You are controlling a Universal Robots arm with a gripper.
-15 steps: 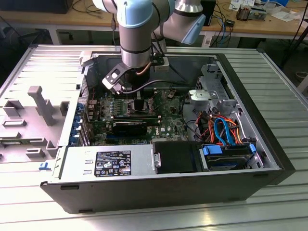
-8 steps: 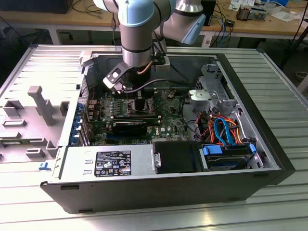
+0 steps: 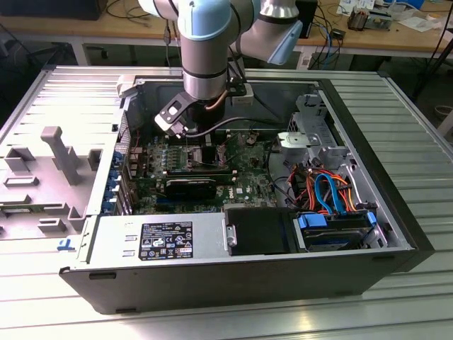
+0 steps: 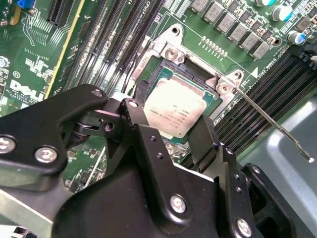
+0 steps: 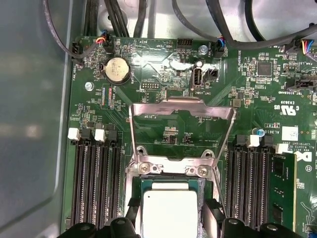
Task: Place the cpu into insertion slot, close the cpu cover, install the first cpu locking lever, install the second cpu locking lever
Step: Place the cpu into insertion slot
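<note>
First wrist view: black two-finger hand [image 5: 171, 209] hung straight over the small flat square cpu [image 5: 170, 214] w/ dull silver-grey metal top. Fingers [image 5: 212, 220] were narrowed to chip width, one on each of two opposite edges, and looked clamped on it. Cpu lay squared up in the dark, metal-rimmed insertion slot [image 5: 168, 181]; seated or a hair above, couldn't tell. Thin silver window-frame cpu cover [image 5: 181, 106] stood swung open beyond the slot, on the side away from the hand. Second wrist view: thin wire lever [image 4: 267, 116] stuck out free beside the slot.
</note>
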